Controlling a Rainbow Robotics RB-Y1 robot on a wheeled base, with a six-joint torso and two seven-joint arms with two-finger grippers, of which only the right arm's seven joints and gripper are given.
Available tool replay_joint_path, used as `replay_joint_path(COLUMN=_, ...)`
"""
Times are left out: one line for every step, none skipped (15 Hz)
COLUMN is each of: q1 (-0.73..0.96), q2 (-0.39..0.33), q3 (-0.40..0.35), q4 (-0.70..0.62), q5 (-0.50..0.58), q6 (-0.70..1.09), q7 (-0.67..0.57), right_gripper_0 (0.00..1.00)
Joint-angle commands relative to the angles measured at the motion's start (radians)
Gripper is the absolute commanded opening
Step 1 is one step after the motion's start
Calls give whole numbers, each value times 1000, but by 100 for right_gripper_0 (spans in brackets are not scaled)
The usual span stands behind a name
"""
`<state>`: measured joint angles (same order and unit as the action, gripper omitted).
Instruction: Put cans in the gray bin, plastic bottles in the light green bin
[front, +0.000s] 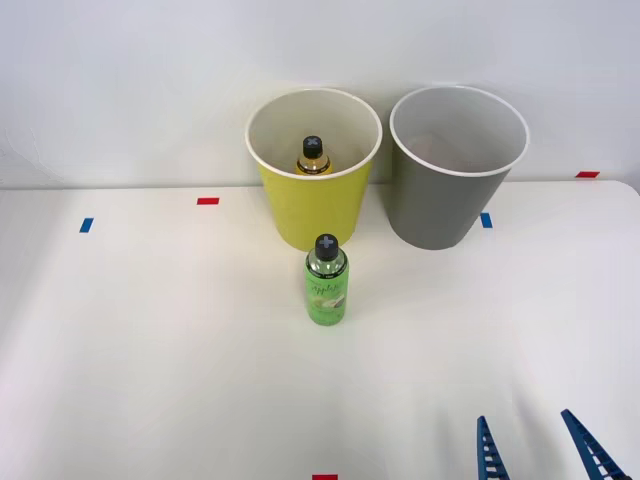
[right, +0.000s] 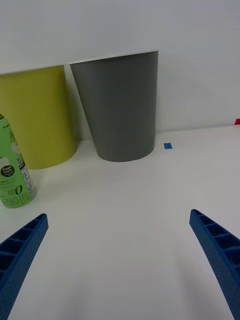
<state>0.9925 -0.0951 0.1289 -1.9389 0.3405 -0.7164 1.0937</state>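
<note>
Right claw (front: 540, 450) is hanging low at the near right of the table (front: 150, 350), its two blue ribbed fingers (right: 20, 255) standing wide apart with nothing between them. Bare white table is lying all around it, and a broad open stretch is running from the claw toward the bins.

Both bins are sitting at the far edge of the table, against the pale wall, close beside each other. Light green bin (front: 313, 170) is standing on the left, gray bin (front: 455, 165) on the right, both upright with mouths open upward. An amber bottle (front: 314, 158) with a black cap is standing inside the light green bin.

Green bottle (front: 327, 282) is standing upright on the table just in front of the light green bin, well apart from the claw and off to its left. It is bright green and clear, wearing a black screw cap and a pale label with small print; in the wrist view it (right: 14, 175) is showing beside the left finger, ahead of it.

Small red tape marks (front: 207, 201) and blue tape marks (front: 86, 225) are dotting the table.
</note>
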Motion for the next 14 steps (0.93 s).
replay_joint_path(q1=0, q2=0, q3=0, q4=0, q5=0, q6=0, q7=0, right_gripper_0=98)
replay_joint_path(q1=0, q2=0, q3=0, q4=0, q5=0, q6=0, q7=0, right_gripper_0=98)
replay_joint_path(q1=0, q2=0, q3=0, q4=0, q5=0, q6=0, q7=0, right_gripper_0=98)
replay_joint_path(q1=0, q2=0, q3=0, q4=0, q5=0, q6=0, q7=0, right_gripper_0=98)
replay_joint_path(q1=0, q2=0, q3=0, q4=0, q5=0, q6=0, q7=0, right_gripper_0=99)
replay_joint_path(q1=0, q2=0, q3=0, q4=0, q5=0, q6=0, q7=0, right_gripper_0=99)
replay_joint_path(q1=0, q2=0, q3=0, q4=0, q5=0, q6=0, q7=0, right_gripper_0=99)
replay_joint_path(q1=0, q2=0, q3=0, q4=0, q5=0, q6=0, q7=0, right_gripper_0=99)
replay_joint_path(q1=0, q2=0, q3=0, q4=0, q5=0, q6=0, q7=0, right_gripper_0=98)
replay_joint_path(q1=0, q2=0, q3=0, q4=0, q5=0, q6=0, q7=0, right_gripper_0=99)
replay_joint_path(q1=0, q2=0, q3=0, q4=0, q5=0, q6=0, q7=0, right_gripper_0=98)
replay_joint_path(q1=0, q2=0, q3=0, q4=0, q5=0, q6=0, q7=0, right_gripper_0=98)
replay_joint_path(q1=0, q2=0, q3=0, q4=0, q5=0, q6=0, q7=0, right_gripper_0=99)
replay_joint_path(q1=0, q2=0, q3=0, q4=0, q5=0, q6=0, q7=0, right_gripper_0=98)
